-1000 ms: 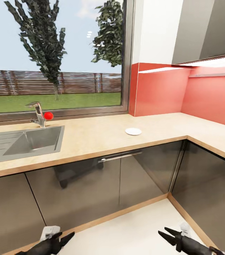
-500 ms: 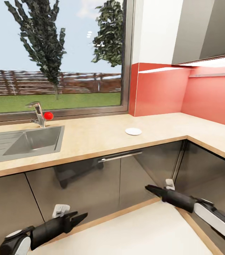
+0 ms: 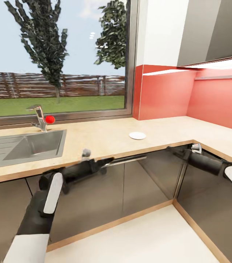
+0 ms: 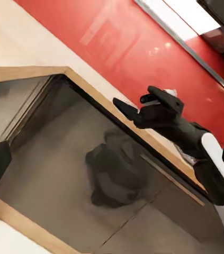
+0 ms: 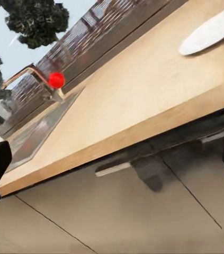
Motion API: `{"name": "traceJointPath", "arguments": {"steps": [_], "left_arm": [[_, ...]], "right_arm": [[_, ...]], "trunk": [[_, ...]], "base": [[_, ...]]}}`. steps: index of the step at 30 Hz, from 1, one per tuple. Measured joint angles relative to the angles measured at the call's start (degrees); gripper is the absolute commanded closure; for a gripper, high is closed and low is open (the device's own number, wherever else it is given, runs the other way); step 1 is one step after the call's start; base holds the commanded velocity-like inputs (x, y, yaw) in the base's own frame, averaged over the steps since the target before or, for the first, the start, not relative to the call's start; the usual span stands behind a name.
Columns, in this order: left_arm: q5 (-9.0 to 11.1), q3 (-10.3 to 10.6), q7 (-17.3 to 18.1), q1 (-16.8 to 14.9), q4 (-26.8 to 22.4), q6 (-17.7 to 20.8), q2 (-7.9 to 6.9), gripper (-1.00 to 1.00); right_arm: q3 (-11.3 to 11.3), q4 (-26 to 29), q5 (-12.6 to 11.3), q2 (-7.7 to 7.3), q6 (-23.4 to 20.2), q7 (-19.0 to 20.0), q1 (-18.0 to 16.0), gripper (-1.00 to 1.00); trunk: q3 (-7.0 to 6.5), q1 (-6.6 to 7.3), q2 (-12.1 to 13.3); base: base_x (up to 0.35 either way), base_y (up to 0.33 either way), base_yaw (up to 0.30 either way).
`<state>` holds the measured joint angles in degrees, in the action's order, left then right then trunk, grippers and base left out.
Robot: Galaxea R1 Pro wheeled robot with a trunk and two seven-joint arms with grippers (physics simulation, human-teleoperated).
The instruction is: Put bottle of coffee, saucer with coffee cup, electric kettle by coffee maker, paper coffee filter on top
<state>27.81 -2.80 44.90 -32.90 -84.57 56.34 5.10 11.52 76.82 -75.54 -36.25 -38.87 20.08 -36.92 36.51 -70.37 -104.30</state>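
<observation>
The saucer [image 3: 137, 135] is a small white plate lying flat on the light-brown kitchen countertop [image 3: 101, 140], between the sink and the counter's corner. It also appears in the right wrist view [image 5: 209, 30], on the same countertop [image 5: 143, 100]. My left gripper [image 3: 107, 160] is open and hangs in front of the cabinet fronts, just under the counter edge, below and left of the saucer. My right gripper [image 3: 170, 149] is open too, at the inner corner below the edge, right of the saucer. The left wrist view shows the right gripper [image 4: 130, 106] with its fingers spread. Neither holds anything.
A steel sink [image 3: 31, 144] with a tap and red knob [image 3: 49, 119] lies at the left under a large window. Red splashback [image 3: 167, 93] lines the corner walls, with grey overhead units [image 3: 210, 29] above. Glossy grey cabinet fronts [image 3: 94, 197] stand below; pale floor lies in front.
Both arms have risen from near the floor to just under the counter edge and reached forward. The saucer and the view have not moved.
</observation>
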Motion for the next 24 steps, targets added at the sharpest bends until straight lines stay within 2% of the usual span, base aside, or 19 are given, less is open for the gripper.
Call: {"name": "traceJointPath", "arguments": {"steps": [1, 3, 5, 8, 9, 15, 24], "left_arm": [[0.0, -1.5, -3.2, -3.6, 2.4, 0.0, 1.2, -1.0], [-0.1, -3.5, -6.0, -6.1, 4.2, 0.0, 1.68, -1.0], [0.7, -8.3, -10.3, -9.9, 7.7, 0.0, 2.14, -1.0], [1.6, -11.3, -13.3, -13.6, 11.7, 0.0, 2.39, -1.0], [1.8, -11.8, -14.0, -14.6, 12.9, 0.0, 2.45, -1.0], [2.1, -12.9, -15.3, -16.2, 14.7, 0.0, 2.61, -1.0], [2.2, -13.5, -15.3, -16.3, 14.9, 0.0, 2.73, -1.0]], "right_arm": [[-0.2, 0.0, -0.2, 0.11, -0.3, -3.9, -2.0, -1.0], [-0.2, -0.1, -0.2, 0.17, -0.4, -6.5, -3.5, -1.0], [-0.4, -0.2, -0.4, 0.19, -0.7, -11.2, -5.9, -1.0], [-0.3, -0.7, -0.5, 0.36, -1.9, -16.2, -8.4, -1.0], [-0.3, -1.0, -0.5, 0.63, -2.7, -17.8, -9.5, -1.0], [-0.2, -1.8, -0.2, 2.53, -4.2, -20.7, -11.5, -1.0], [-0.2, -2.0, -0.2, 2.9, -4.4, -21.1, -11.6, -1.0]], "trunk": [[-0.01, 0.0, 0.0], [0.01, 0.0, 0.0], [0.0, 0.0, 0.0], [0.01, 0.0, 0.0], [0.01, 0.0, 0.0], [0.01, 0.01, 0.0], [0.01, 0.03, 0.0]], "base": [[0.0, 0.0, 0.0], [0.0, 0.0, 0.0], [0.0, 0.0, 0.0], [0.0, 0.0, 0.0], [0.0, 0.0, 0.0], [0.037, 0.0, 0.0], [0.265, -0.063, 0.0]]}}
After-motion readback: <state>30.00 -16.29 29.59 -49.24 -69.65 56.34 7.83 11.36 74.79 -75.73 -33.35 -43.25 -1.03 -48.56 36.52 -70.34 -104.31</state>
